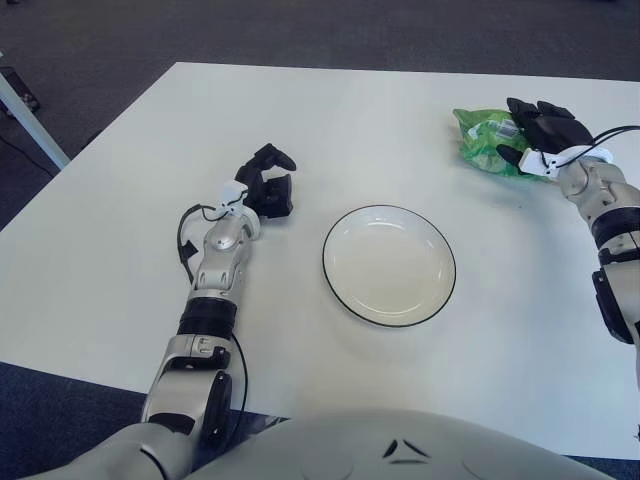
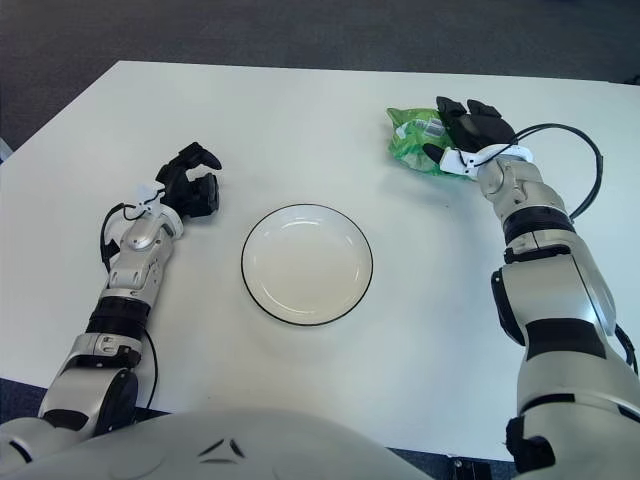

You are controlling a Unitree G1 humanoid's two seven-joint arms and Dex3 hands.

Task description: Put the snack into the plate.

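Observation:
The snack, a green crinkled bag (image 1: 482, 138), lies on the white table at the far right. My right hand (image 1: 530, 138) is on the bag's right side. Its fingers (image 1: 545, 122) reach over the top and the thumb is at the near edge, but the hand is still open and does not yet grip the bag, which still touches the table. The plate (image 1: 345, 290), white with a thin dark rim, sits empty at the table's middle, to the near left of the bag. My left hand (image 1: 268, 182) shows to the left of the plate, fingers loosely bent and holding nothing.
The white table (image 1: 330, 120) ends at its far edge just behind the bag, with dark carpet beyond. A white furniture leg (image 1: 25, 120) stands off the table at the far left.

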